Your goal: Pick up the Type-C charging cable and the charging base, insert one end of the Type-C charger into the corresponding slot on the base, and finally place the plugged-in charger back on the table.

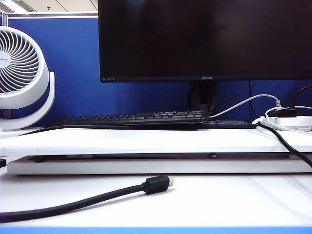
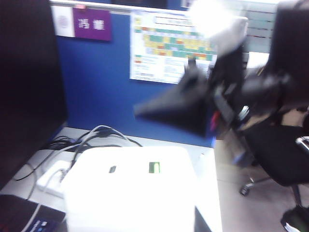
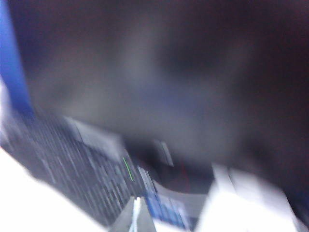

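The charging base (image 2: 130, 183) fills the near part of the left wrist view, a white block with a small dark slot and a green-lit slot on its face. My left gripper (image 2: 137, 220) is shut on it; one dark finger (image 2: 200, 223) shows at its edge. My right arm (image 2: 193, 104) hangs blurred above the base. In the right wrist view my right gripper (image 3: 137, 215) is shut on nothing. Neither gripper shows in the exterior view, where the table (image 1: 219, 200) lies white.
A thick black cable with a gold-tipped plug (image 1: 157, 185) lies on the table front. On the raised shelf board (image 1: 146, 141) are a keyboard (image 1: 131, 118), a monitor (image 1: 204, 39) and a power strip (image 1: 287, 122) with cords. A fan (image 1: 19, 73) stands at the left.
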Action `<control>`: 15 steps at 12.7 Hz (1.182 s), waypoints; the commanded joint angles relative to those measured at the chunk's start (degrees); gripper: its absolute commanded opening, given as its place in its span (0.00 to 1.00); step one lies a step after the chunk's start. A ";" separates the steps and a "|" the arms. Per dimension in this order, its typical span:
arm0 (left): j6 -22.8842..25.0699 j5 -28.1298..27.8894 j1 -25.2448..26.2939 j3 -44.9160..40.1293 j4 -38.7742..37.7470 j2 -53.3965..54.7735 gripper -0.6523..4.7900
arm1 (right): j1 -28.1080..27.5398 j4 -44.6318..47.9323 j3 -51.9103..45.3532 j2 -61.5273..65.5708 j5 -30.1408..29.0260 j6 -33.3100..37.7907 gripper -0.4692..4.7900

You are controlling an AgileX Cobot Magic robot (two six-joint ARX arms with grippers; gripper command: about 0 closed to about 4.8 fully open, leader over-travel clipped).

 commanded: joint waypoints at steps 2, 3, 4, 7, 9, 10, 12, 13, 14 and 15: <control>-0.85 -1.42 -0.04 0.28 1.33 -1.92 0.11 | -7.26 -14.97 0.26 4.00 0.39 -0.79 0.08; -0.81 -1.42 -0.04 0.28 1.36 -1.95 0.11 | -9.16 -17.99 0.26 5.31 0.44 -1.68 0.08; -0.81 -1.44 -0.04 0.28 1.36 -1.95 0.11 | -9.90 -19.15 0.26 5.84 0.50 -2.45 0.08; -0.83 -1.42 -0.07 0.28 1.36 -1.95 0.11 | -10.84 -33.90 0.24 15.41 -3.93 -27.34 0.08; -0.90 -1.40 -0.07 0.28 1.33 -1.95 0.11 | -10.84 -36.39 0.24 19.78 -0.96 -33.68 0.08; -1.99 -1.44 -0.04 0.28 1.33 -1.95 0.11 | -10.84 -37.66 0.24 23.17 2.86 -37.59 0.20; -2.08 -1.42 -0.04 0.28 1.29 -1.95 0.11 | -10.84 -37.79 0.24 26.10 3.04 -40.92 0.34; -3.41 -1.20 -0.04 0.26 1.14 -1.95 0.11 | -10.84 -37.66 0.24 30.23 2.95 -45.09 0.36; -3.41 -1.20 -0.07 0.26 1.09 -1.95 0.11 | -10.86 -37.64 0.24 30.75 2.99 -46.12 0.38; -3.39 -1.20 -0.04 0.26 1.07 -1.95 0.11 | -11.13 -37.33 0.22 31.76 3.06 -47.71 0.38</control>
